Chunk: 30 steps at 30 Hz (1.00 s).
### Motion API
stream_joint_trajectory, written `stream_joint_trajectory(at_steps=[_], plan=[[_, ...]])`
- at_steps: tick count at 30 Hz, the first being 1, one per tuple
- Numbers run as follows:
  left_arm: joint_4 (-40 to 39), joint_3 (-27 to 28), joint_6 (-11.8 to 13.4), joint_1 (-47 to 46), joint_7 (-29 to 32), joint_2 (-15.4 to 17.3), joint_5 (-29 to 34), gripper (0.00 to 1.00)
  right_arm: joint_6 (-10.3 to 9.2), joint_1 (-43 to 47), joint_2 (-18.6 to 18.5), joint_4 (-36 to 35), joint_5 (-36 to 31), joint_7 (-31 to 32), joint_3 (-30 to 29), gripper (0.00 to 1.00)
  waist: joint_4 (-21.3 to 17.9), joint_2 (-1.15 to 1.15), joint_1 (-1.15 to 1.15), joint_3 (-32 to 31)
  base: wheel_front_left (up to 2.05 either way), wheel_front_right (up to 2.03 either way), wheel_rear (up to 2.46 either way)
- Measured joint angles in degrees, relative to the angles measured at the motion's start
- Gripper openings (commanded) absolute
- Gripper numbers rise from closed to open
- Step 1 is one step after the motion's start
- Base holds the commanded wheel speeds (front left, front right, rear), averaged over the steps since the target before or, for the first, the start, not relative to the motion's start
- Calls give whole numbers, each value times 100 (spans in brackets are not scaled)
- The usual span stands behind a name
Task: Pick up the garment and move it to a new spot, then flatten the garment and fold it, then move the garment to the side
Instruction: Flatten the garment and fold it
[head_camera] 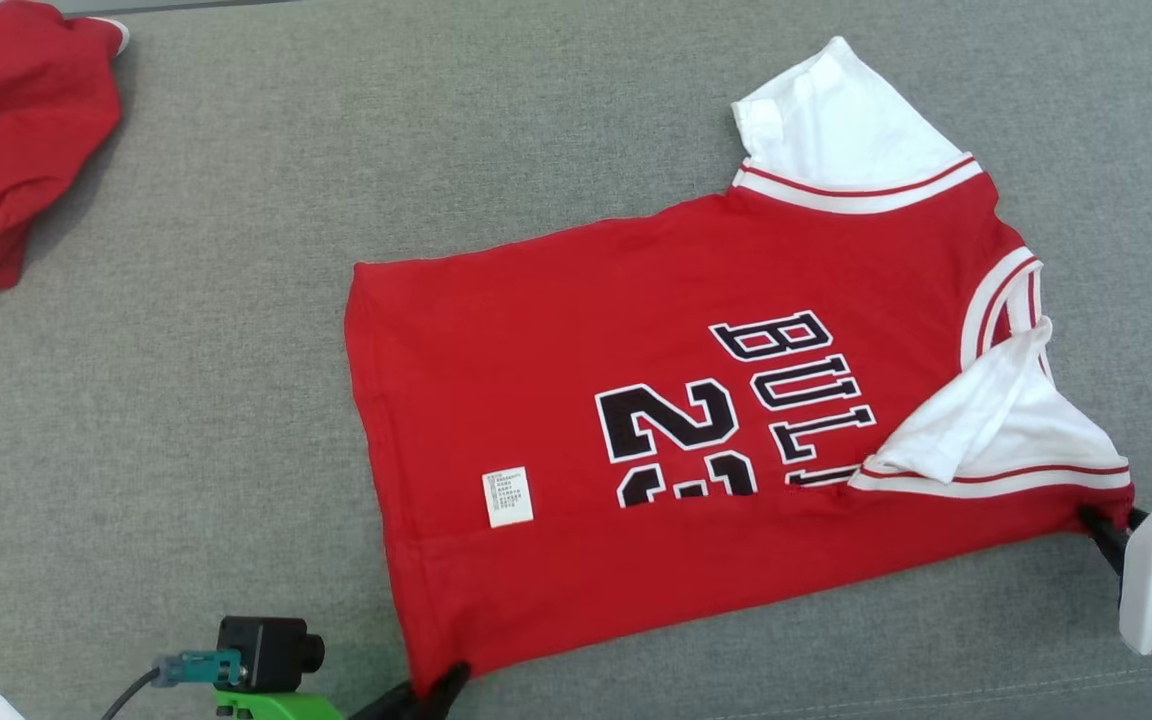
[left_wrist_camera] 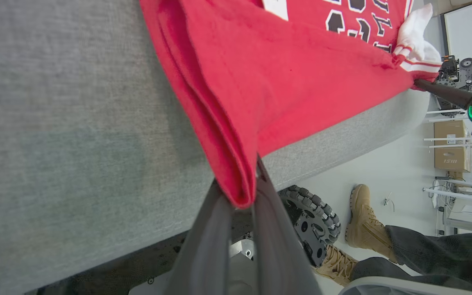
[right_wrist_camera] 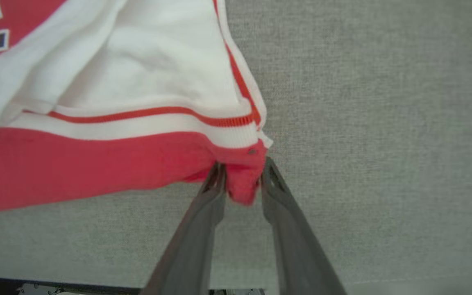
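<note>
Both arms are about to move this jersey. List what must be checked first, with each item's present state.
1. Left gripper shut on the hem corner of the red short-sleeved jersey with white sleeves: not ok; the gripper is opening.
2. Right gripper shut on the jersey's corner by the near sleeve: not ok; the gripper is opening.
3. Jersey lying flat: not ok; the near white sleeve is flopped over the chest beside the lettering.
4. Crumpled red cloth lying apart from the jersey: ok.
5. Grey fabric tabletop bare beyond the jersey: ok.
6. Person's tan boots by the table edge, out of the arms' way: ok.
</note>
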Motion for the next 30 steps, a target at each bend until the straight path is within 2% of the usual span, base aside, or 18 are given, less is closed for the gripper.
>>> stream_joint_trajectory(at_steps=[3,7,11,13,16,19,23,26,30], plan=[[-10,54,101,1,-78,-13,41,100,-1,57,57,-99,-1,-100,-147,100,32,0,0,-13,0,0,0],[-160,375,279,-22,-219,370,167,100,-2,-47,-104,-547,104,-111,-444,100,46,0,0,60,0,0,0],[-219,751,542,-608,-267,733,572,100,-2,-726,-336,-1184,246,-116,-536,100,70,0,0,281,0,0,0],[-224,862,556,-1104,-198,761,742,100,-5,-1290,-378,-1302,209,-116,-488,100,86,0,0,435,0,0,0],[-69,891,468,-1961,3,460,809,100,-4,-2371,-369,-1114,-97,-65,-144,100,122,0,0,743,0,0,0],[371,866,355,-2838,151,175,988,100,-7,-3561,-331,-526,-766,-64,260,100,194,0,1,1093,0,0,0],[954,644,85,-3635,258,-323,1193,100,-3,-4942,47,516,-1456,-167,666,100,342,0,2,1553,0,0,0],[1296,478,-116,-3968,299,-597,1255,100,-3,-5510,235,1245,-1756,-200,754,100,517,0,2,1803,0,0,0],[1572,325,-343,-4336,328,-893,1321,100,-2,-5899,303,1957,-1918,-136,821,100,834,0,2,2016,0,0,0]])
